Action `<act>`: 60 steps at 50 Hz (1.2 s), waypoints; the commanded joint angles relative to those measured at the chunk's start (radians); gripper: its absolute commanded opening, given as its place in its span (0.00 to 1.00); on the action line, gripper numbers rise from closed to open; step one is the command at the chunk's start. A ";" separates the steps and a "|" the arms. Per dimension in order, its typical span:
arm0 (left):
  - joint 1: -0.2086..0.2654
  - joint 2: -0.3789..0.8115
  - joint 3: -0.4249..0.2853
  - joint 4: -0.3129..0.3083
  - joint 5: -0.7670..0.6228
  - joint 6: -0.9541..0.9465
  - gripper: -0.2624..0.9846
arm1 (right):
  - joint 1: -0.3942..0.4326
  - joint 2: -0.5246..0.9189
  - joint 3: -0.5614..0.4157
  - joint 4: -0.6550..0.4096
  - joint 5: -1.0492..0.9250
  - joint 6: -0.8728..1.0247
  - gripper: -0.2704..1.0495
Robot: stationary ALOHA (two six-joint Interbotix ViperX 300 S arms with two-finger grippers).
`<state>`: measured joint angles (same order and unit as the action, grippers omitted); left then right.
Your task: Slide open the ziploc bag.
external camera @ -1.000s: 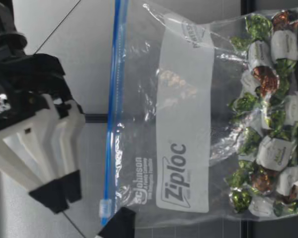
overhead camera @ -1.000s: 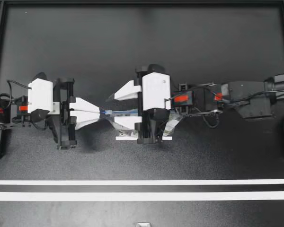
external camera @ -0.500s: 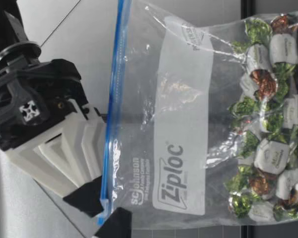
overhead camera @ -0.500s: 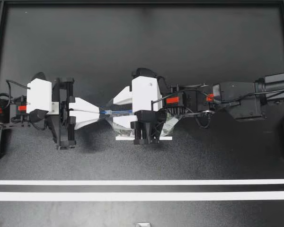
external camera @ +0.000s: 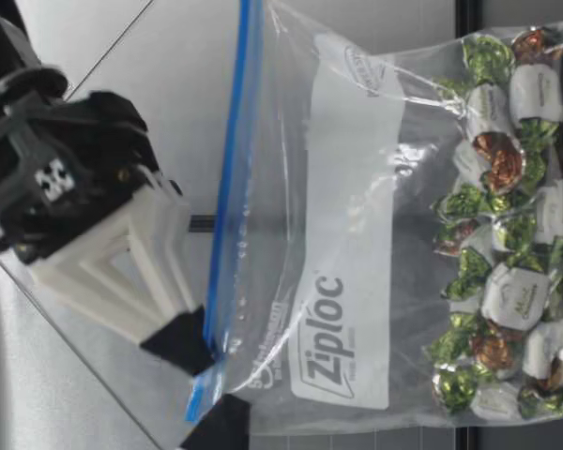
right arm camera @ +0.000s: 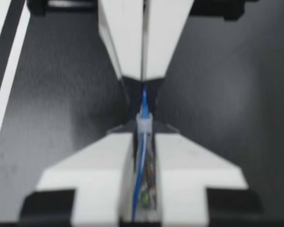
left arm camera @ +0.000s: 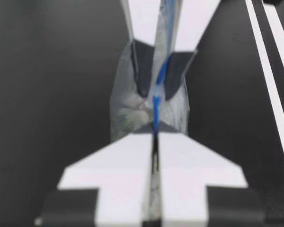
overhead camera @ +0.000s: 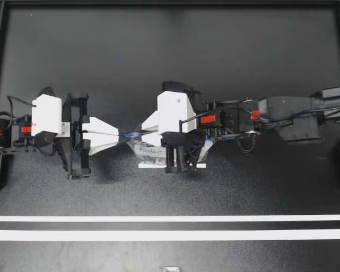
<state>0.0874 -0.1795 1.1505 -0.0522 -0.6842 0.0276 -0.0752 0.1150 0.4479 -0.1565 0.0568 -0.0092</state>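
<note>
Our left end effector (overhead camera: 120,135) is closed on one end of the bag's (overhead camera: 151,151) top edge, its fingers (left arm camera: 113,165) pressed flat together in the left wrist view. Our right end effector (overhead camera: 139,133) faces it tip to tip, just beside it. It is likewise clamped on that top edge, with the pale slider (right arm camera: 143,124) between its fingertips in the right wrist view. The bag hangs between the two over the middle of the dark surface (overhead camera: 158,56), mouth up, with wrapped sweets (external camera: 507,234) gathered at its bottom.

What the coming move turns on is the blue zip strip (external camera: 227,206). Its long axis runs straight along the line joining the two end effectors, and nearly all of its length lies on the right arm's side of the slider. We judge that the slider sits at the closed end, next to the left grip. The pull should therefore go along the strip, away from the left end effector and toward the right arm's own side, while the left one anchors the corner. Sideways drift would likely twist the thin film and jam the slider.
</note>
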 commanded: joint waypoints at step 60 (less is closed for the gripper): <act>0.031 0.008 -0.005 -0.012 -0.003 0.037 0.08 | 0.002 -0.460 0.400 0.000 0.184 0.012 0.12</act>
<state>0.1120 -0.1641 1.1597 -0.0614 -0.6842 0.0629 -0.0721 -0.3099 0.8468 -0.1565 0.2424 0.0015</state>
